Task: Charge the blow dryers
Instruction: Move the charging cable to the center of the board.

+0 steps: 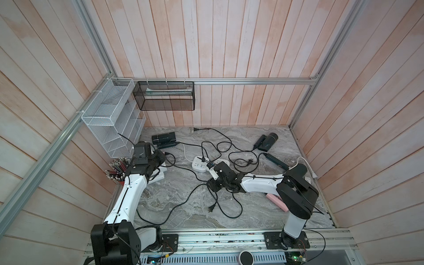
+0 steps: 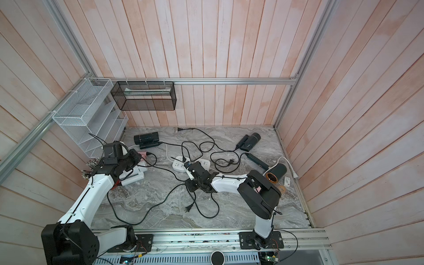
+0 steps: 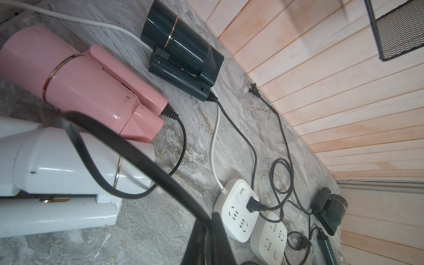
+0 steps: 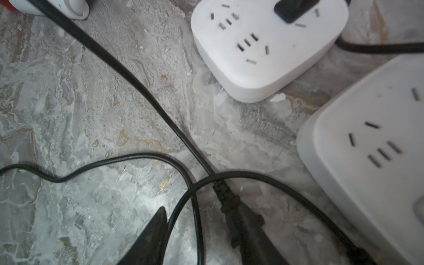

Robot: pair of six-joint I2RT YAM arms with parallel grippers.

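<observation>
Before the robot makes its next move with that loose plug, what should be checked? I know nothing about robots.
1. Hold of the left gripper on the pink dryer's black cord: ok, shut on it.
2. Place of the loose plug: ok, between the fingers of the right gripper, beside one.
3. Plug gripped: not ok, the jaws stand apart.
4. Cords clear of the plug: not ok, a looping cord crosses it.
5. Free sockets on the nearest power strip: ok, only one taken.
6. Prong direction: cannot tell, hidden.
</observation>
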